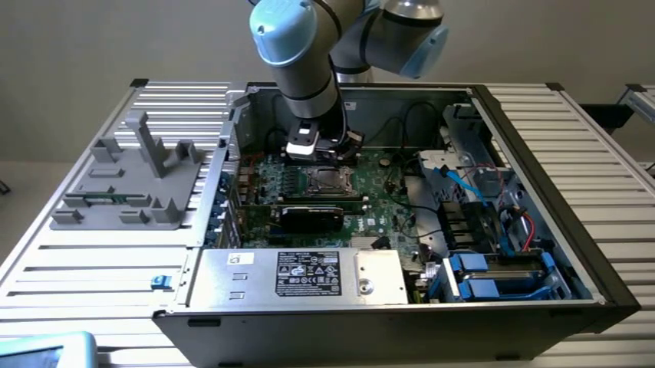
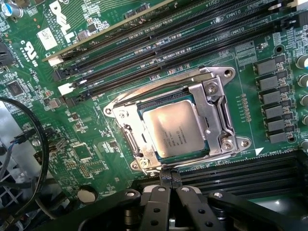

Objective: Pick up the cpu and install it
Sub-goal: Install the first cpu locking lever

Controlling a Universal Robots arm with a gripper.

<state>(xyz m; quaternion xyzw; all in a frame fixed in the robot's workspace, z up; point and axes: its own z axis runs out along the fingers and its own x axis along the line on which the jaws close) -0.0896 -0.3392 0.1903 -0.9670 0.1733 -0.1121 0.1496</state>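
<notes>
The cpu, a flat square chip with a shiny silver-beige top, lies inside the metal-framed socket on the green motherboard. In the exterior view the cpu sits in the middle of the board, inside the open computer case. My gripper hovers just off the socket's edge with its two black fingers pressed together and nothing between them. From outside, the gripper hangs just behind the socket, near the middle of its back edge.
Black memory slots run along both sides of the socket. A black card stands in front of it, cables loop beside the board, and a grey power supply fills the case front. A grey fixture rests on the table.
</notes>
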